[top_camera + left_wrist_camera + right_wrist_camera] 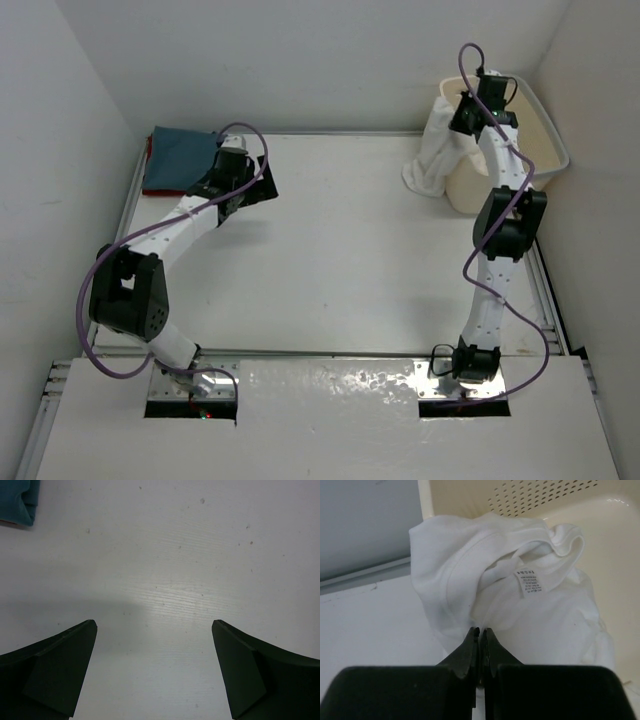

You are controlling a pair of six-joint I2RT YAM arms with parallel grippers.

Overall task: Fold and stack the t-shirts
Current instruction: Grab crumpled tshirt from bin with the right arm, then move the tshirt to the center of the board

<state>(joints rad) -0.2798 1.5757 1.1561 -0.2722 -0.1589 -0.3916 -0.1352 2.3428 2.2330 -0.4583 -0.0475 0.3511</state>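
White cloth t-shirt (432, 152), crumpled, collar and sewn-in label (527, 582) uppermost, draped over the left wall of the cream perforated plastic laundry basket (556, 142) at the far right of the bench (350, 250). Part of it inside, part trailing down the outside, seemingly as far as the bench surface. Long axis from the basket rim down and leftward. Right hand (480, 630) directly on it: closed all the way, fingertips pressed together at a fold just below the collar, so apparently gripping the cloth. Nearer arm by a wide margin: the right. Next, probably, a lift up and out of the basket, then a carry leftward and nearer onto open bench for spreading. Well apart, at the far left, a folded slate blue-grey cloth t-shirt (180, 160) lying on a plain red cloth t-shirt (148, 160), only a thin red edge showing. Left hand (155, 625) just right of those two, low over bare bench, spread fully wide, holding nothing. Count: three t-shirts (one white, one blue-grey, one red), one basket, two hands.
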